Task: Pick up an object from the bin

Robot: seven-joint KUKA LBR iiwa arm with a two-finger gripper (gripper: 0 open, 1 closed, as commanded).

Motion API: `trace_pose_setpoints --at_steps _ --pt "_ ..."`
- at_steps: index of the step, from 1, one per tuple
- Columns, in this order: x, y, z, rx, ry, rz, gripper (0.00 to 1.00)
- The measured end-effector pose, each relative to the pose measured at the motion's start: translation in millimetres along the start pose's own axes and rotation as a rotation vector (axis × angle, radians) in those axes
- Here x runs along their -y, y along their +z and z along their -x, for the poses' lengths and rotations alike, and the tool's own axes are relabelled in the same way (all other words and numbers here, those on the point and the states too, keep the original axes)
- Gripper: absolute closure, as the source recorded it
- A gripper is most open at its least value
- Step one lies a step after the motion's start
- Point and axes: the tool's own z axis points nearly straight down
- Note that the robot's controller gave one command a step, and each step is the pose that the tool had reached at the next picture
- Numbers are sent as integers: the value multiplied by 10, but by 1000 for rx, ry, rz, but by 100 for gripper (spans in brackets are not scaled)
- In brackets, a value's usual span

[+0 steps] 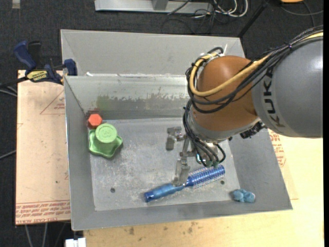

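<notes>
Gripper (180, 175) half-hidden over blue hairbrush (199, 179)

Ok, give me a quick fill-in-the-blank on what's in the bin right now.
The gripper hangs over a blue ___ by the bin's front wall.
The lobed lid at the left wall is ___.
A small blue lump lies in the front ___ corner.
Missing: hairbrush; green; right.

In the bin (134, 161) we find the hairbrush (186, 183) right beneath the gripper (180, 178), handle running left; a small lump (242, 195) lies to the gripper's right, the cap (105, 139) well left of it, a little ball (94, 120) just behind the cap
</notes>
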Motion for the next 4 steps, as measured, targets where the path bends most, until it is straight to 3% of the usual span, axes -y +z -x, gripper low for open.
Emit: trace_pose_setpoints --at_steps 1,2,3,4 --pt "366 1454 -177 13 60 2 0" --pt "319 1126 -194 10 -80 0 0" --pt "316 1109 -227 12 -284 0 0" --pt "338 1406 -116 23 -477 -2 0"
